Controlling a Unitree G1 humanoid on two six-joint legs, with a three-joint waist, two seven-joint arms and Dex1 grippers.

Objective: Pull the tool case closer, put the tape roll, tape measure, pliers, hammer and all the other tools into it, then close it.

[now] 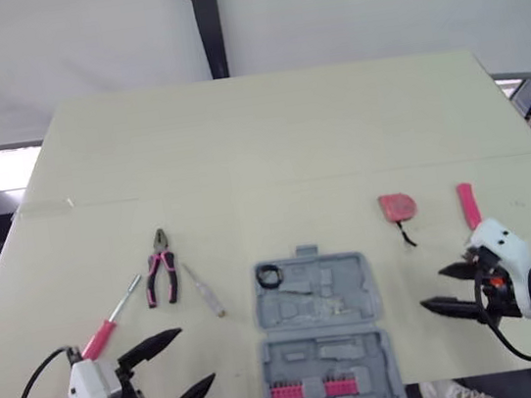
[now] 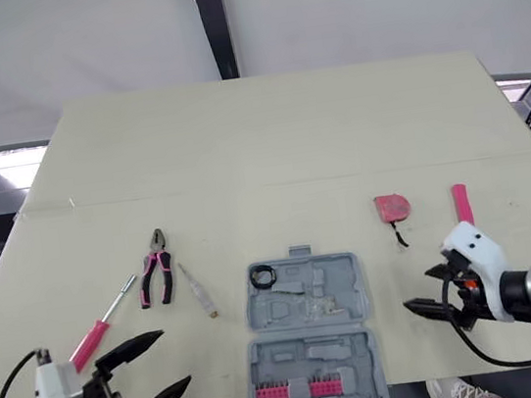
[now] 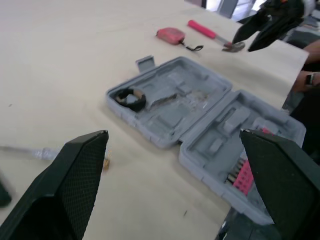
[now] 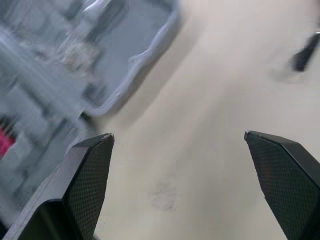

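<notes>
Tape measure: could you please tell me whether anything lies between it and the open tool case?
Nothing visible does; only bare table lies between the tape measure and the tool case, which lies open.

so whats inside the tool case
The tool case holds a black tape roll in its far-left corner and pink bits along the near half. A small clear plastic packet also lies in the far half; under the roll is hidden.

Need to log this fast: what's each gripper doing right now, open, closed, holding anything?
Left gripper: open, holding nothing.
Right gripper: open, holding nothing.
</notes>
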